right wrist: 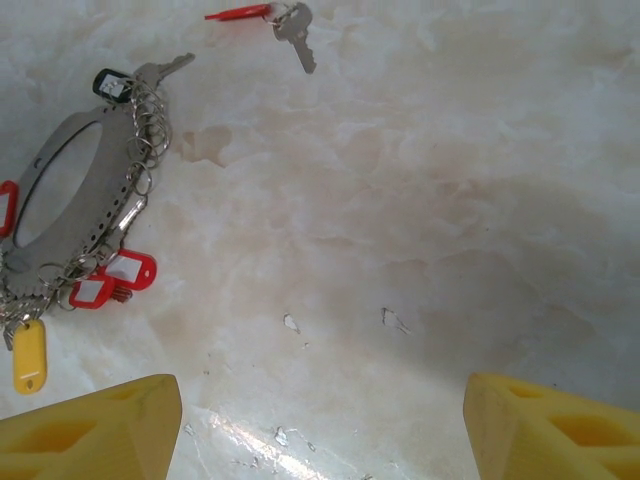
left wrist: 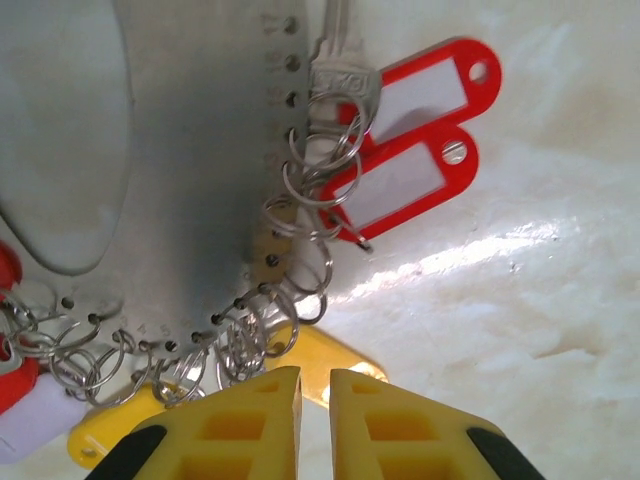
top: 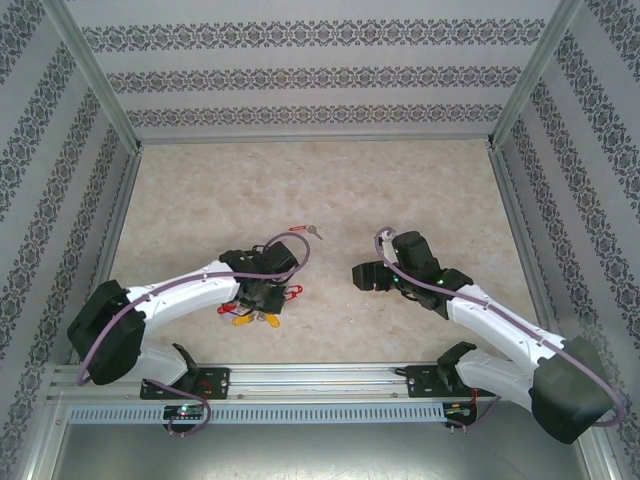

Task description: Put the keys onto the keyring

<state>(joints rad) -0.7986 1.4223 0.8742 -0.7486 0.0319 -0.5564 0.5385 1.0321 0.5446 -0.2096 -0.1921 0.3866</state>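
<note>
I see the keyring (left wrist: 190,180) lying flat on the table (top: 420,190) in front of the left arm. It is a grey metal loop with many small rings and tagged keys strung along its edge. My left pincer (left wrist: 315,420) sits right at its near edge, fingers drawn narrow with just a slit between them, and I can make out nothing clamped in that slit. 2 red tags (left wrist: 415,150) lie side by side just off the loop's rim, and a yellow tag (left wrist: 325,360) lies just ahead of the fingertips. 1 loose key (right wrist: 298,38), red-tagged, lies on the table apart from the keyring, farther from the arms. My right pincer (right wrist: 320,430) hovers wide open over bare table, well to the right of the keyring.
</note>
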